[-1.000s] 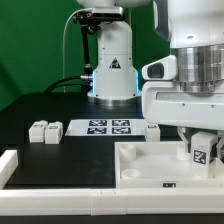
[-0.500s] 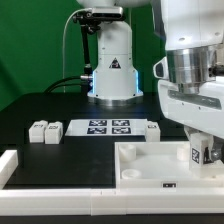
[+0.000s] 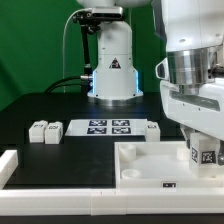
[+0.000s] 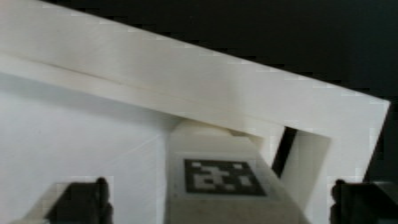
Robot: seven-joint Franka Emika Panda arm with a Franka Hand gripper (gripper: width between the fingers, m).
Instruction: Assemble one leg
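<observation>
The leg [image 3: 203, 152], a small white block with a marker tag, stands at the near right corner of the large white panel [image 3: 150, 160] in the exterior view. My gripper [image 3: 204, 140] hangs right over it. In the wrist view the leg [image 4: 228, 175] sits between my gripper's [image 4: 222, 203] two dark fingers [image 4: 80, 203], with a gap showing on each side, so the gripper is open around it. The white panel [image 4: 107, 130] fills the wrist view behind the leg. I cannot tell how deep the leg sits in the panel.
Two more small white legs [image 3: 42, 131] lie at the exterior view's left, and another [image 3: 152, 129] lies behind the panel. The marker board [image 3: 108, 127] lies between them. A white rail [image 3: 10, 165] runs along the front left. The robot base [image 3: 112, 70] stands at the back.
The wrist has turned about the leg since one second ago. The leg has stayed at the panel's corner. Little has moved in the last half second.
</observation>
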